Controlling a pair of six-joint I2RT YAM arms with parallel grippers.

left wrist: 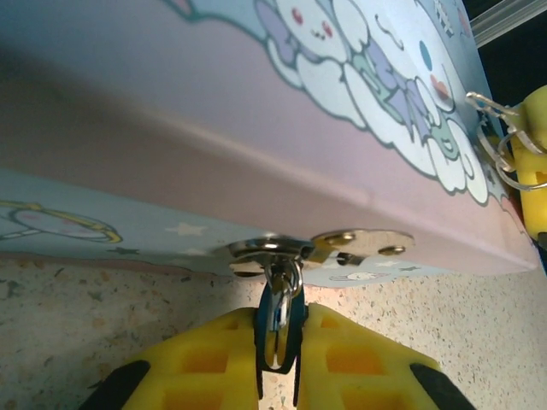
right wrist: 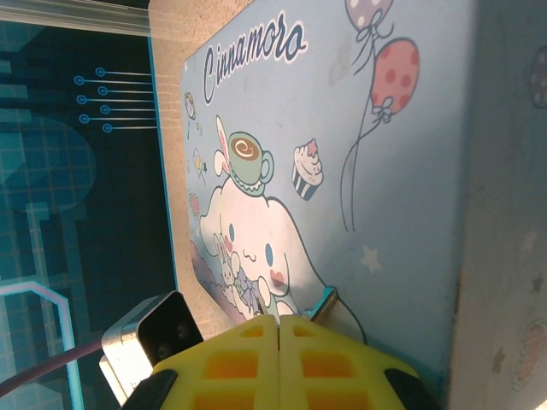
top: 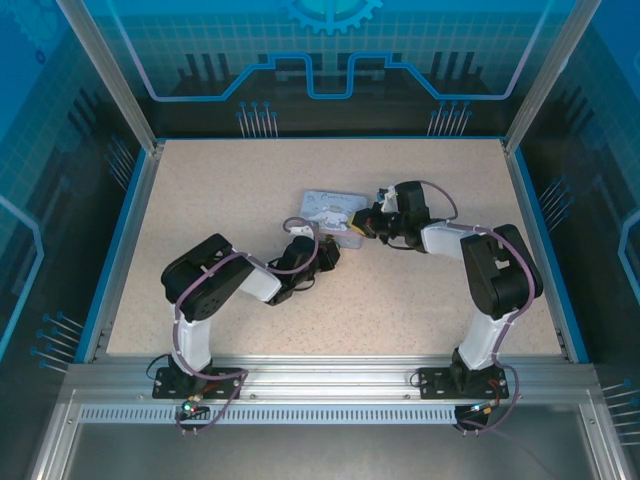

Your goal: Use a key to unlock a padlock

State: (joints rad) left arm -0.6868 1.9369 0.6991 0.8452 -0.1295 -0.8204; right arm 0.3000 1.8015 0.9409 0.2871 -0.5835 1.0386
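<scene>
Left claw (left wrist: 279, 318) squeezes the padlock (left wrist: 278, 337) hanging off the tin (left wrist: 256, 128); right claw (right wrist: 279, 323), fingers together, pinches the key (right wrist: 327, 301).

Count: 1 pale blue cartoon-printed tin box (top: 330, 212), 1 small dark padlock (left wrist: 278, 335), 1 thin metal key (right wrist: 328, 301), 2 yellow-fingered grippers, left (left wrist: 280, 318) and right (right wrist: 279, 323)

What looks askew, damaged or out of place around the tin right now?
The tin's tilt stands out. The tin is closed but tipped, front edge up, the padlock hangs straight from its hasp between the left claw's fingers, and the shut right claw sits at the tin's edge.
</scene>
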